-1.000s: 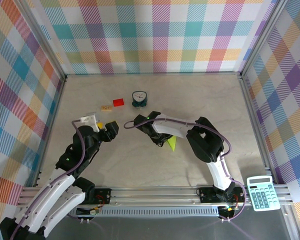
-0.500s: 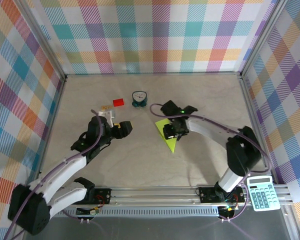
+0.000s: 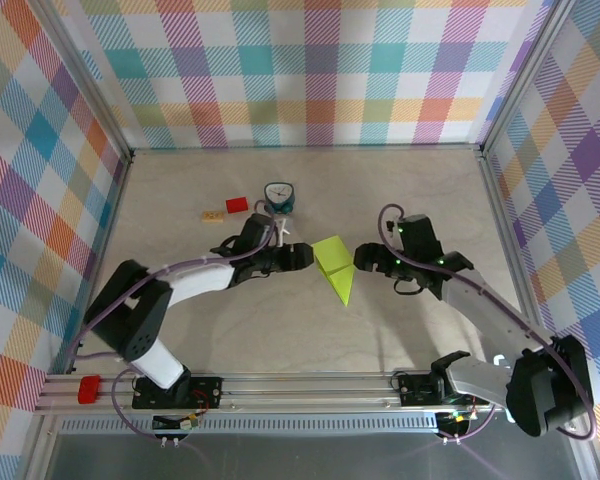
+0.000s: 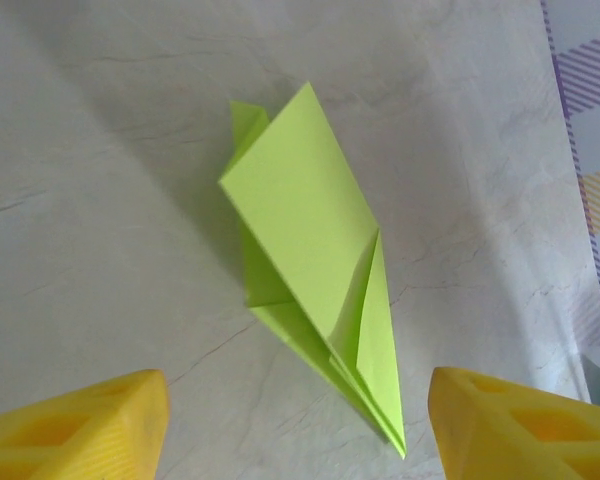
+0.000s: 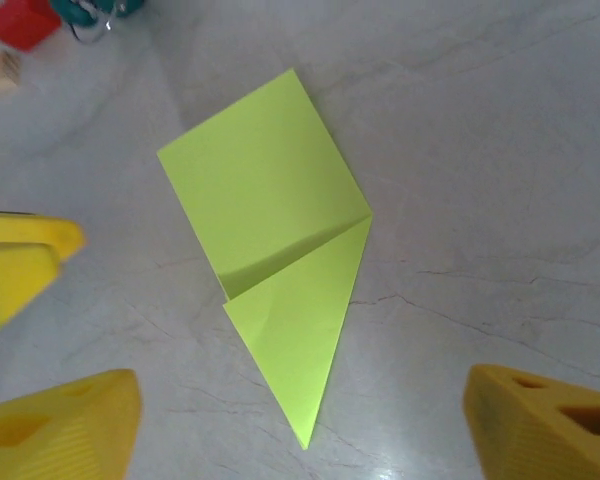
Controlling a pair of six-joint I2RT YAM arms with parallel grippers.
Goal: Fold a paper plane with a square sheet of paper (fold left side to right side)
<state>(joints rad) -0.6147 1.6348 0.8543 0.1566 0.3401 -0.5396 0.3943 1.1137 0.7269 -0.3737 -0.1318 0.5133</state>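
From above, the folded paper (image 3: 334,265) is being flanked by the left gripper (image 3: 305,257) at 9 o'clock and the right gripper (image 3: 363,259) at 3 o'clock. At the left wrist, the fingers (image 4: 80,430) are being held apart, with the paper lying untouched at 12 o'clock. At the right wrist, likewise.

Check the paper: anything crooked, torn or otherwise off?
No tear shows. The square sheet of paper isn't flat: in the left wrist view its folded layers fan apart, lifting off the table.
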